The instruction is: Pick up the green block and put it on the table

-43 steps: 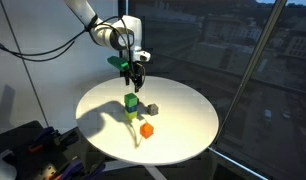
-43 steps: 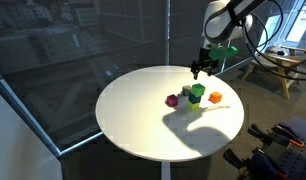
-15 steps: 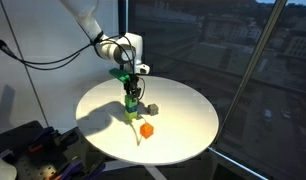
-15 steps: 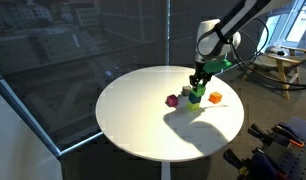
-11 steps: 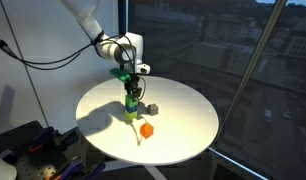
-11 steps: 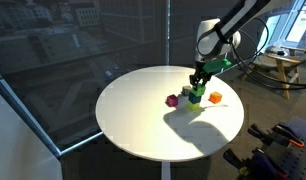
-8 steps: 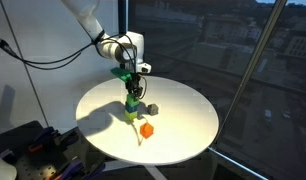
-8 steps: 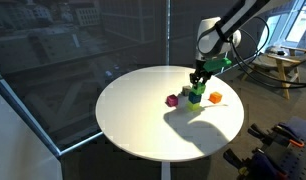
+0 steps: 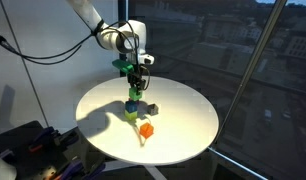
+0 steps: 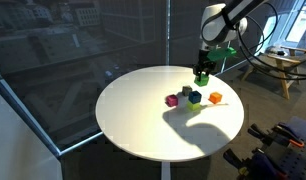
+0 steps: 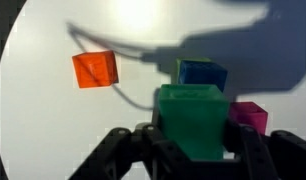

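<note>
The green block (image 11: 193, 118) between the fingers (image 11: 255, 152) of the gripper (image 11: 193, 150) looks smooth and plain, not shiny. It could be wood or plastic; that is hard to tell. The fingers look dark and dull. Under the gripper, the table (image 11: 43, 130) top is white and smooth. The orange block (image 11: 95, 69), blue block (image 11: 201, 72) and pink block (image 11: 251, 114) down there look smooth too.

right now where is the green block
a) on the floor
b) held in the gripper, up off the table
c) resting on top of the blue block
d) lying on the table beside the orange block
B: the wrist view shows the green block clamped in the gripper, and in an exterior view it hangs above the table.
</note>
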